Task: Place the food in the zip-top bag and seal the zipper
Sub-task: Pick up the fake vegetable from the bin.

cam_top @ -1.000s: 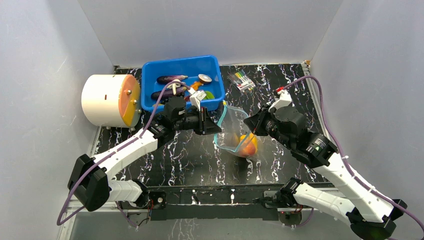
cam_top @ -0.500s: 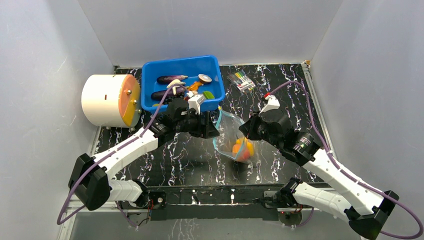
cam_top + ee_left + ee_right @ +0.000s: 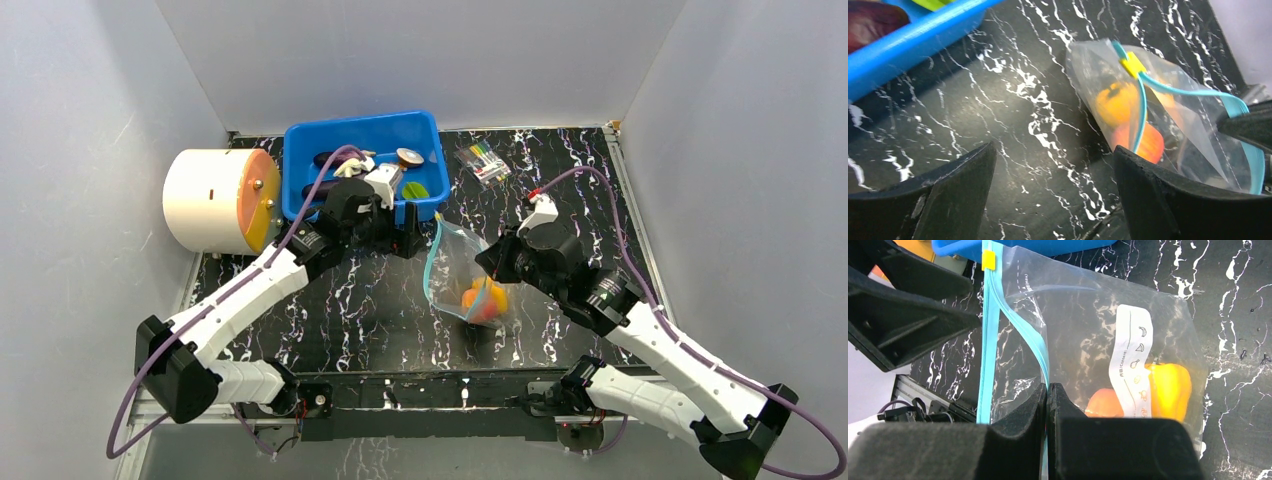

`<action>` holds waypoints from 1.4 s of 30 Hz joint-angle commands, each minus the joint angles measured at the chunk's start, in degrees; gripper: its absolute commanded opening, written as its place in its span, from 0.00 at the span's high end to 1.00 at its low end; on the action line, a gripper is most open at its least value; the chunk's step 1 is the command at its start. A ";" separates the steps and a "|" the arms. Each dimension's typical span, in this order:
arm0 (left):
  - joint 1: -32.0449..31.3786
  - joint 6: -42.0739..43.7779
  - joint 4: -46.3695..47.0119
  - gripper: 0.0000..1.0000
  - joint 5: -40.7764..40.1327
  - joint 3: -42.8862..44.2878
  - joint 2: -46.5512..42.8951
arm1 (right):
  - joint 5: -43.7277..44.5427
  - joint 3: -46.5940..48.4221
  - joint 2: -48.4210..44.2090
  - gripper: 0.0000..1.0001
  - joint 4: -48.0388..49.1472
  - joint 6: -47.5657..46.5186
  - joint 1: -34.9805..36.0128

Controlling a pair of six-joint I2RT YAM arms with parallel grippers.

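Observation:
The zip-top bag hangs clear and floppy at mid-table. It holds a yellow pepper and an orange fruit. My right gripper is shut on one teal strip of the zipper; the other strip stands apart from it, with a yellow slider at the far end. My left gripper is open over bare table, just left of the bag and not touching it. More food lies in the blue bin, including a green slice and an eggplant.
A white drum with an orange face stands at the far left beside the bin. A small packet of coloured markers lies at the back right. The left arm partly covers the bin's contents.
My left gripper opened, let go of the bag's edge and drew back towards the blue bin. The right gripper moved down with the bag, which sagged narrower.

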 commanded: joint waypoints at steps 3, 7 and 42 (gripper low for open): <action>0.99 5.80 -4.49 0.14 -8.45 7.65 5.13 | -0.37 -0.02 1.12 1.00 4.32 -2.05 0.18; 3.09 7.99 -6.26 0.14 -11.30 13.49 10.22 | -0.63 0.92 1.90 1.00 4.98 -2.89 0.19; 20.35 -15.68 9.15 0.51 -9.56 47.96 56.13 | -0.74 3.08 5.94 1.00 5.63 -4.98 0.19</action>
